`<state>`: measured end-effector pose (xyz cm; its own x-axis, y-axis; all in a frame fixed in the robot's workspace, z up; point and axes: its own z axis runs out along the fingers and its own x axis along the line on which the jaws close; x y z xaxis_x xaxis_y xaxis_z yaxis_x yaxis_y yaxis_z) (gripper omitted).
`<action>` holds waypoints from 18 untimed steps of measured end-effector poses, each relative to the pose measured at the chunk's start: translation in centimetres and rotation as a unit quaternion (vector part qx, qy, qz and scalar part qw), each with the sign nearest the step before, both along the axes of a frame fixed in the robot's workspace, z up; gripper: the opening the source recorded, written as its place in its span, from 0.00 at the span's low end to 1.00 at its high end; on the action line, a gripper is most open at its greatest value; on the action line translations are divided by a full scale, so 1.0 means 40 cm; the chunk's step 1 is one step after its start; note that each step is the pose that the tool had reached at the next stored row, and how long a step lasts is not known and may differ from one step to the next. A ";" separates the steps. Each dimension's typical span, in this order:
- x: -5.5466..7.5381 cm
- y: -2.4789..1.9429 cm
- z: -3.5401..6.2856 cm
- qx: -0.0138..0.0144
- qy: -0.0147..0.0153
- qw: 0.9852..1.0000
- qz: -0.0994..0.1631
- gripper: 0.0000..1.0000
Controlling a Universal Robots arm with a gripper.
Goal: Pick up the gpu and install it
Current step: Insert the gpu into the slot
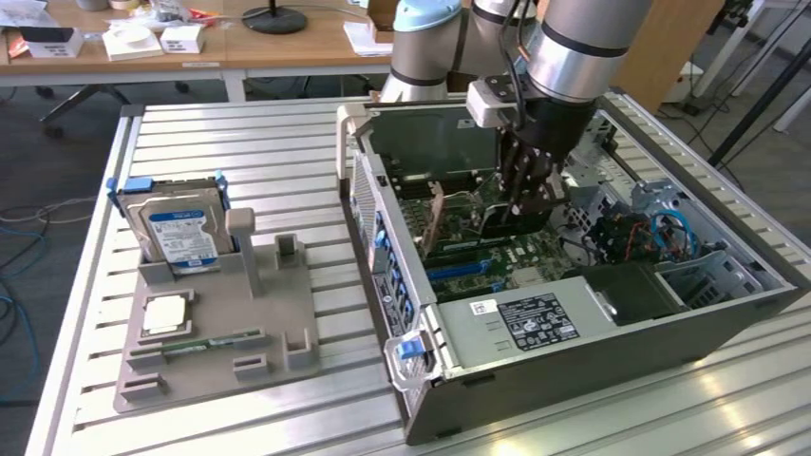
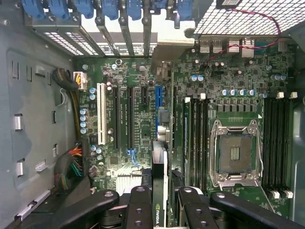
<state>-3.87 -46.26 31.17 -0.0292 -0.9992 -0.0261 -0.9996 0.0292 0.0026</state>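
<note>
Slatted table w/ open PC case: pincer clamped on gpu (held edge-on) over mobo.

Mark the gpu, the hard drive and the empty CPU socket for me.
gpu [image 2: 157, 215]: wrist view, edge bearing the logo.
hard drive [image 1: 181, 237]: exterior view, its blue-white label.
CPU socket [image 2: 236, 155]: wrist view, centre of the contact field.
</note>
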 end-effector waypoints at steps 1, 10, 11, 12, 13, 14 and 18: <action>0.000 0.000 0.000 0.000 0.000 1.000 0.000 0.26; -0.024 0.000 -0.001 0.000 0.000 1.000 0.000 0.26; -0.024 0.000 -0.003 0.000 0.000 1.000 0.001 0.26; -0.024 0.000 -0.006 0.000 0.000 1.000 0.001 0.26; -0.024 0.000 -0.010 0.000 0.000 1.000 0.001 0.26; -0.024 0.000 -0.013 0.000 0.000 1.000 0.001 0.26; -0.024 0.000 -0.030 0.000 0.000 1.000 0.001 0.26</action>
